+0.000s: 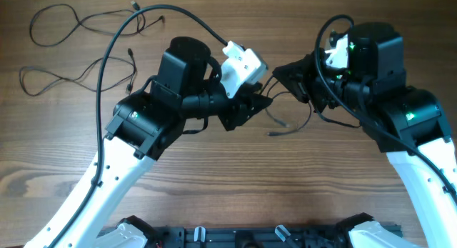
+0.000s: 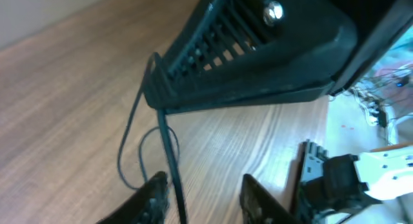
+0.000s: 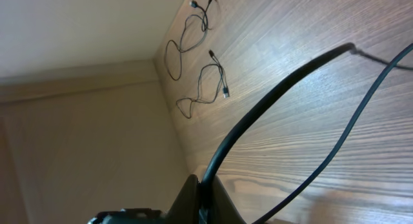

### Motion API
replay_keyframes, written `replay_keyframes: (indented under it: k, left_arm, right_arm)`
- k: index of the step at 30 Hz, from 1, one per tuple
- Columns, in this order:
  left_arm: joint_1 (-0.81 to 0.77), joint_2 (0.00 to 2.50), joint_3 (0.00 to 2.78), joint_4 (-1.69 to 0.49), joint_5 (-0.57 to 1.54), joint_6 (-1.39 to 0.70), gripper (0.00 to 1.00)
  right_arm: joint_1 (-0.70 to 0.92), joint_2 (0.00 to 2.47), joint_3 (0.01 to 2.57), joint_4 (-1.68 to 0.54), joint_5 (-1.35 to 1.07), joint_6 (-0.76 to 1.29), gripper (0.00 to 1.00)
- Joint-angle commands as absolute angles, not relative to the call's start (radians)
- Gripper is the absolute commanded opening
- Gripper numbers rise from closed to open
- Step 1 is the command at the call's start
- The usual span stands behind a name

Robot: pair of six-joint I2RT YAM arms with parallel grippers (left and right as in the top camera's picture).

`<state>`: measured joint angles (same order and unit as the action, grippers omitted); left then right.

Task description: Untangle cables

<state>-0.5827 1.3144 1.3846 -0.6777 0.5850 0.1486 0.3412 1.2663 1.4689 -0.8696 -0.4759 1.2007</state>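
Note:
One thin dark cable [image 1: 291, 128] hangs in the air between my two grippers. In the right wrist view my right gripper [image 3: 205, 183] is shut on this cable [image 3: 271, 98], which arcs up and away from the jaws. Overhead, the right gripper [image 1: 283, 71] points left toward the left gripper [image 1: 258, 103]. In the left wrist view my left gripper [image 2: 205, 180] stands with its jaws apart and the cable [image 2: 169, 153] runs between the fingers, close to the left finger [image 2: 153, 195]. Two more cables [image 1: 107, 14] [image 1: 71, 79] lie spread out at the table's far left.
The right gripper's black finger [image 2: 258, 50] fills the top of the left wrist view, just above the strand. A thick black robot cable [image 1: 114, 48] arches over the left arm. The wall [image 3: 84, 121] borders the table behind the two spread cables [image 3: 173, 56] [image 3: 213, 72].

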Motion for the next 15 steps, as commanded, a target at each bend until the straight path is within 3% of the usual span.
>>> replay_keyframes:
  k: [1, 7, 14, 15]
  left_arm:
    - [-0.588, 1.309, 1.388, -0.702, 0.606, 0.154, 0.34]
    - [-0.588, 1.321, 1.388, -0.718, 0.559, 0.154, 0.31]
    - [-0.587, 1.321, 1.388, -0.692, 0.559, 0.153, 0.04]
    - [-0.587, 1.321, 1.388, -0.688, 0.555, 0.152, 0.04]
  right_arm:
    - [0.339, 1.277, 1.479, -0.844, -0.542, 1.260, 0.04]
    - [0.339, 1.277, 1.479, -0.827, -0.575, 1.260, 0.04]
    - [0.339, 1.277, 1.479, -0.848, -0.548, 1.257, 0.04]
    - [0.339, 1.277, 1.479, -0.861, -0.525, 1.257, 0.04]
